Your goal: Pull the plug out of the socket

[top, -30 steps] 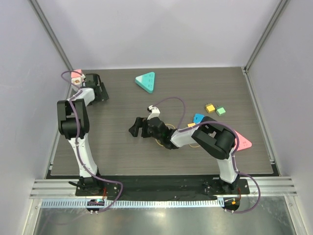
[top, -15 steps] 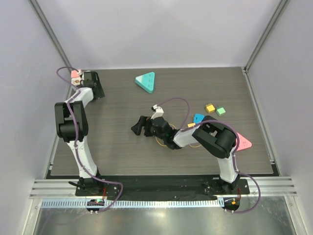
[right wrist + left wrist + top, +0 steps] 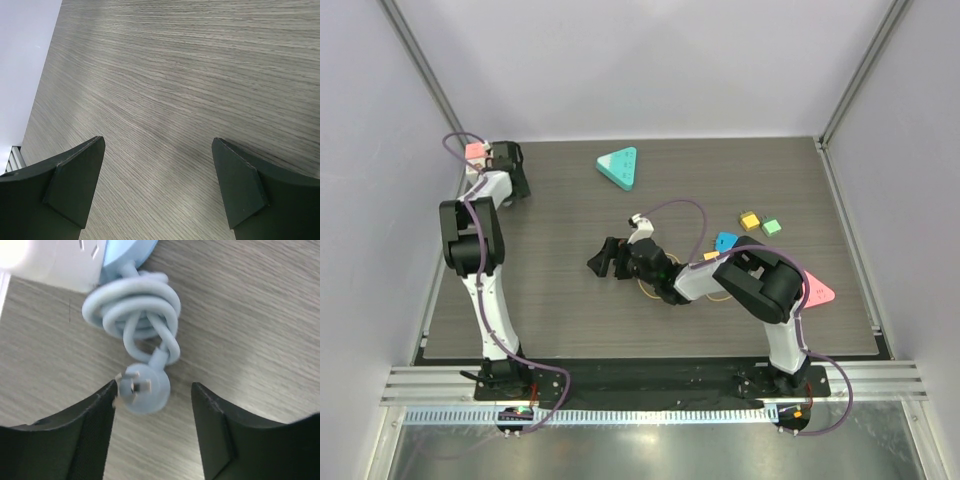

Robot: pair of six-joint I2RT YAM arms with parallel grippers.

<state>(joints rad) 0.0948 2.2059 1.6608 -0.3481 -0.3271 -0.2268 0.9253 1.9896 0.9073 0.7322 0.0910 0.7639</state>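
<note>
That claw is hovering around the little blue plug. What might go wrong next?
The plug lies off-centre inside the open left gripper, so closing may nudge it aside or pinch its bare pins. The coiled cable leads up toward the white block, so lifting might drag that along.

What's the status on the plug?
Left gripper: jaws open, straddling plug. Plug on table, prongs bare, out of socket. Right gripper open, empty. Coiled cord just behind plug.
</note>
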